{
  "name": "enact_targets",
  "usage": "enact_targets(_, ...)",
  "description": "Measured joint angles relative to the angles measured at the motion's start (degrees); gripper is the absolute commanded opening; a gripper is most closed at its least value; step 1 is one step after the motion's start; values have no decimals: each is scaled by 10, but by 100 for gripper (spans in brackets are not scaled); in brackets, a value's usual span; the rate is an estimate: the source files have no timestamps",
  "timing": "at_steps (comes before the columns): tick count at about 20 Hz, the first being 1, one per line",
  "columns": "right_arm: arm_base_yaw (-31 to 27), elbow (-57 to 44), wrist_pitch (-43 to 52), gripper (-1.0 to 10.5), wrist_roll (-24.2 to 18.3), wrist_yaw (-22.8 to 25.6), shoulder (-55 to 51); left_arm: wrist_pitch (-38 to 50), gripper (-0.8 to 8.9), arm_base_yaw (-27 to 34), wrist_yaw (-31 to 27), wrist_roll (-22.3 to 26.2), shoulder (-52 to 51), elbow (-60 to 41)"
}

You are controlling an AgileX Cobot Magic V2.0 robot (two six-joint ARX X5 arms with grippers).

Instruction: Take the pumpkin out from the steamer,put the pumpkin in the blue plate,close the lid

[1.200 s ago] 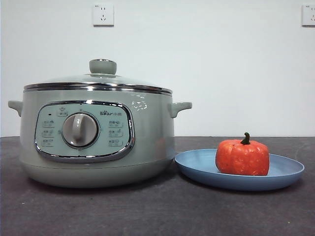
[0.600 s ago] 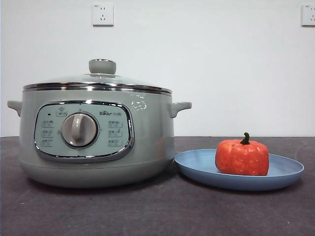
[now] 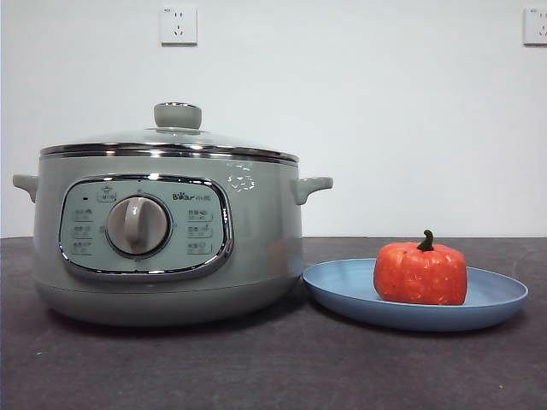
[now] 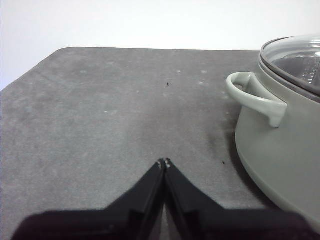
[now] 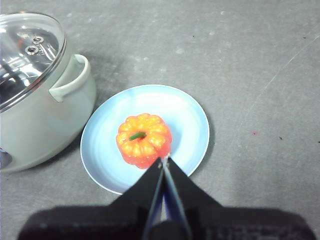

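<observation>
The orange-red pumpkin rests upright in the blue plate, just right of the sage-green steamer. The glass lid sits closed on the steamer, its green knob on top. My right gripper hangs shut above the plate, over the pumpkin's near side, holding nothing. My left gripper is shut and empty over bare table, left of the steamer's side handle. Neither arm shows in the front view.
The dark grey table runs in front of and around the pot and plate. A white wall with two power sockets stands behind. The table's rounded far corner shows in the left wrist view.
</observation>
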Motion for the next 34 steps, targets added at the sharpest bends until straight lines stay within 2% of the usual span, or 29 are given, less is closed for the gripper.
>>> enact_targets(9, 0, 0, -1, -11, -5, 8, 0, 0, -3, 0, 0, 0, 0, 0)
enact_targets(11, 0, 0, -13, -11, -49, 41, -5, 0, -3, 0, 0, 0, 0, 0)
enact_targets(13, -2, 0, -27, -11, -75, 59, -26, 0, -3, 0, 0, 0, 0, 0)
enact_targets(15, -21, 0, -35, -11, -82, 59, -54, 0, -3, 0, 0, 0, 0, 0)
enact_targets(18, -94, -9, 17, -11, -86, 55, -91, 0, -3, 0, 0, 0, 0, 0)
enact_targets(20, -148, -38, 92, -11, -101, 9, -119, 0, -3, 0, 0, 0, 0, 0)
enact_targets(23, -209, -120, 198, -11, -141, -115, -163, 0, -3, 0, 0, 0, 0, 0)
enact_targets(26, -236, -186, 229, -11, -155, -181, -194, 0, -3, 0, 0, 0, 0, 0)
enact_targets(28, -247, -229, 242, -11, -159, -196, -212, 0, -3, 0, 0, 0, 0, 0)
enact_targets(34, -255, -321, 267, -11, -162, -197, -252, 0, -3, 0, 0, 0, 0, 0)
